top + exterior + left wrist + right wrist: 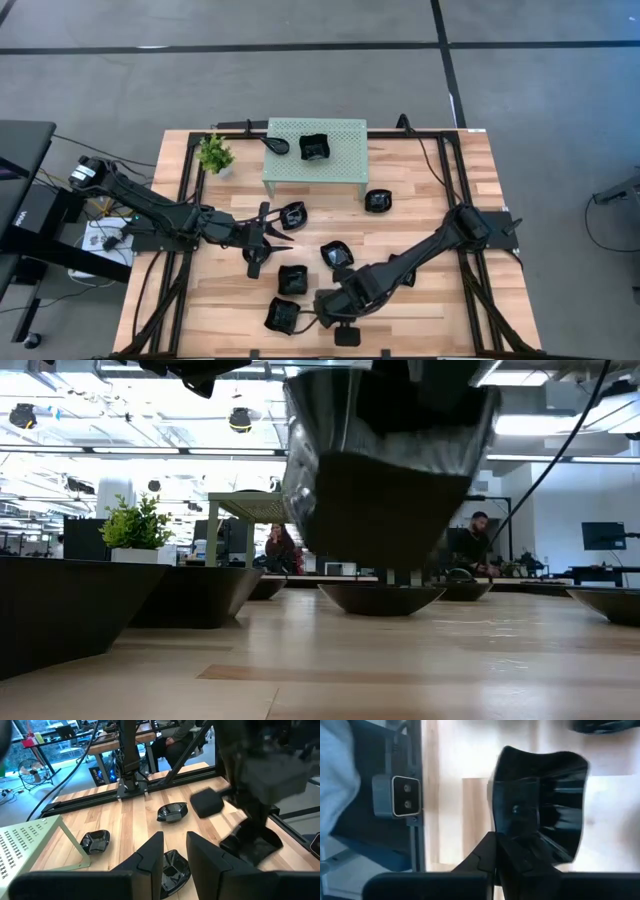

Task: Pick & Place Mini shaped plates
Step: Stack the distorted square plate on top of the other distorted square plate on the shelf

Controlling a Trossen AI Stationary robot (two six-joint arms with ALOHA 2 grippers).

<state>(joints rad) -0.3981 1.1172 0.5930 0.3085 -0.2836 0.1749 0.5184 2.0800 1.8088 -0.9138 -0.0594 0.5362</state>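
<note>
Several small black shaped plates lie on the wooden table: (293, 214), (336, 255), (291, 280), (377, 201). One more plate (314, 148) rests on the green perforated stand (340, 165). My right gripper (305, 312) is near the table's near edge, shut on a black plate (283, 315), which the low view shows large, as plate (385, 470). My left gripper (272, 236) is open over the table's left middle. In its wrist view, the left gripper (175, 851) hovers above a plate (172, 869) without touching it. My right gripper pinches the black plate by its rim (512, 837), with the two fingers (487, 855) shut across the wall. The fingers come at it from the table's right side. The plate is lifted clear of the table, its underside (385, 510) high above the wood.
A small potted plant (214, 153) stands at the far left corner. A black spoon-like piece (277, 144) rests on the stand's left end. Black rails (185, 200) run along the table's sides. Bare wood lies at the right near corner (450, 310).
</note>
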